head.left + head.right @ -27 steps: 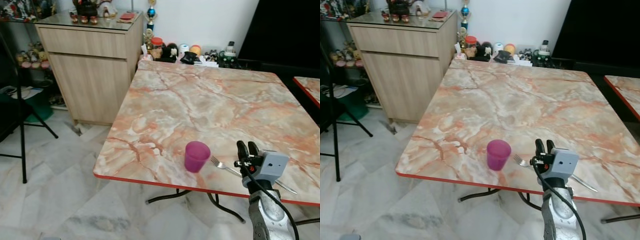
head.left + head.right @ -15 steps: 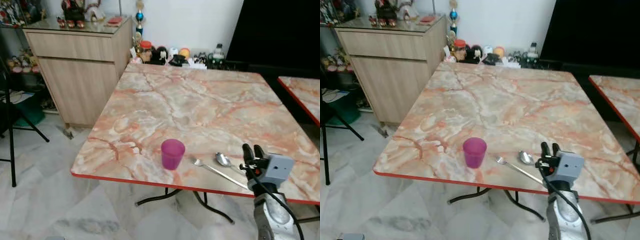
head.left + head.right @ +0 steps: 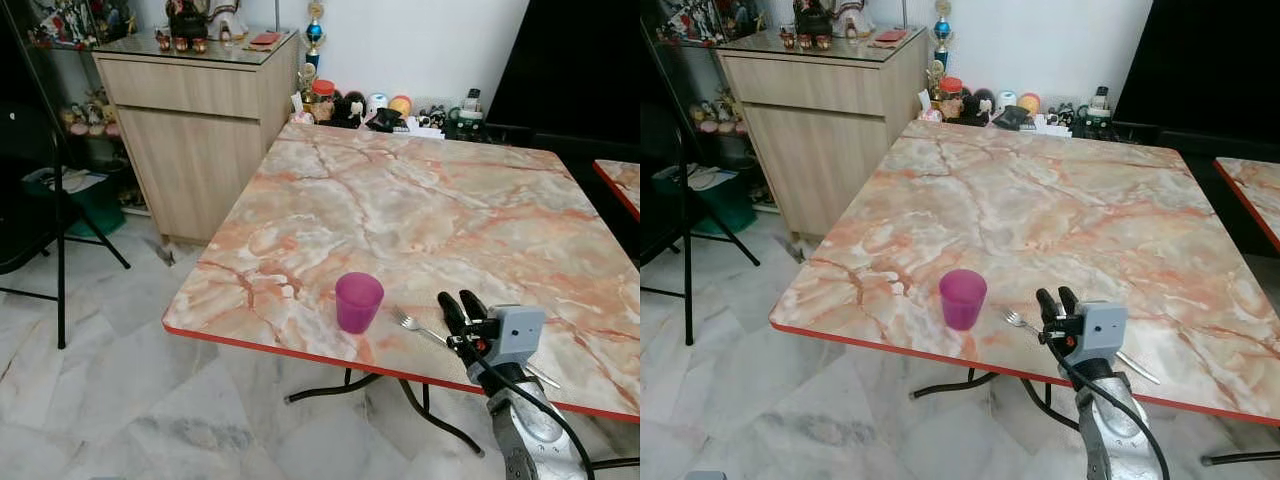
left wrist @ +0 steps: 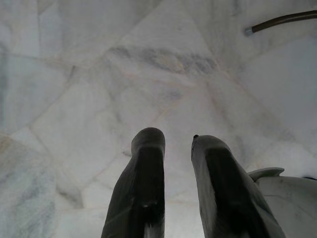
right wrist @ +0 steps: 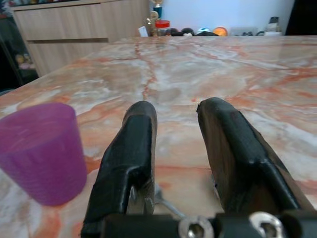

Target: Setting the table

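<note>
Fork [image 3: 415, 325] apparently beneath right gripper [image 3: 455, 304].

We find no text, label, brand, number or sign that can be read. The small items crowded past the far edge of the table [image 3: 420, 210] are too small and blurred to show lettering.

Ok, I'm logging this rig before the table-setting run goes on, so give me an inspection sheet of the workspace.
Surface: marble-pattern table with red edge.
Job's things: purple cup upright near the front edge; fork lying to its right, partly hidden by the arm.
Clutter: jars and figurines along the far edge.
Grippers: right gripper open, empty, above the fork; left gripper open, over the floor.
Cables: black cable along the right arm.
Surroundings: wooden cabinet, black folding chair, marble floor.
</note>
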You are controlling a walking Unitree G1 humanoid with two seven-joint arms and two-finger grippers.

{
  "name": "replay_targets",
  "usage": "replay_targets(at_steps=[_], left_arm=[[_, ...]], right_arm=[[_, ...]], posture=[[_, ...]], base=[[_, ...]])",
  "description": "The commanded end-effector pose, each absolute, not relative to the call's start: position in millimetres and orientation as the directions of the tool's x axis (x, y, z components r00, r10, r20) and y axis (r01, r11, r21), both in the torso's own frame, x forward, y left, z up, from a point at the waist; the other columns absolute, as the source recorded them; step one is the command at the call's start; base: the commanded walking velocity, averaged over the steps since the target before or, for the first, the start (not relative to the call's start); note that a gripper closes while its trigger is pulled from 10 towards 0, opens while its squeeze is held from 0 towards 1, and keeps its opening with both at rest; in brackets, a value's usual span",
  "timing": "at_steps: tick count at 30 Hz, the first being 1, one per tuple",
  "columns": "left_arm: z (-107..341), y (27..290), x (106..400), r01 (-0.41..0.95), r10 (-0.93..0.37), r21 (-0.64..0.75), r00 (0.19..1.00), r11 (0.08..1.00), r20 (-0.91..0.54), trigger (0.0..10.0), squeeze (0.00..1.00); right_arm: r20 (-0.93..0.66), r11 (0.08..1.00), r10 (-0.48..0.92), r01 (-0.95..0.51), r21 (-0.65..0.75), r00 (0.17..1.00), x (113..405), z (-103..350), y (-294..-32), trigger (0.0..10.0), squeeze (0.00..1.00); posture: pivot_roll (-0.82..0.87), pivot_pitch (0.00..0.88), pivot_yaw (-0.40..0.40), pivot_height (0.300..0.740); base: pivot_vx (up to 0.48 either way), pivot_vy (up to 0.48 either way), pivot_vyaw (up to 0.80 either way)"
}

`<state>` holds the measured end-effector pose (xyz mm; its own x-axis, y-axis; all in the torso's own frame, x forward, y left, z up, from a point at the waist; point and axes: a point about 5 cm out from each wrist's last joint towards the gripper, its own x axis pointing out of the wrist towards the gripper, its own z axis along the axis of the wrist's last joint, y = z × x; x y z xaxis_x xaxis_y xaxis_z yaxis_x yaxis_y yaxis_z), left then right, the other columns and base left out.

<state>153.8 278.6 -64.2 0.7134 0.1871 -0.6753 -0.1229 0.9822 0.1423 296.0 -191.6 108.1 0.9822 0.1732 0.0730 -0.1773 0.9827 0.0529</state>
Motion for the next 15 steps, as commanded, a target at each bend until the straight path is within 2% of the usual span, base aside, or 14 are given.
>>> replay_targets(at_steps=[1, 14, 15], left_arm=[[-65.5, 278.8, 150.3, -0.127, 0.185, 0.135, 0.709, 0.983, -0.681, 10.0, 0.00], [-66.3, 278.3, 149.4, -0.129, 0.180, 0.126, 0.704, 0.984, -0.686, 10.0, 0.00], [-66.3, 278.3, 149.3, -0.129, 0.180, 0.126, 0.704, 0.984, -0.686, 10.0, 0.00]], right_arm=[[0.114, 0.988, 0.139, -0.146, 0.056, 0.984, 298.5, 117.6, -197.2, 10.0, 1.00], [0.139, 0.992, 0.086, -0.098, 0.082, 0.987, 299.2, 120.7, -198.3, 10.0, 1.00], [0.140, 0.992, 0.084, -0.096, 0.080, 0.987, 299.4, 121.0, -198.3, 10.0, 0.89]], posture=[[0.09, 0.050, -0.034, 0.740], [0.09, 0.052, -0.034, 0.740], [0.09, 0.052, -0.035, 0.740]], base=[[0.000, 0.000, 0.00], [0.000, 0.000, 0.00], [0.000, 0.000, 0.00]])
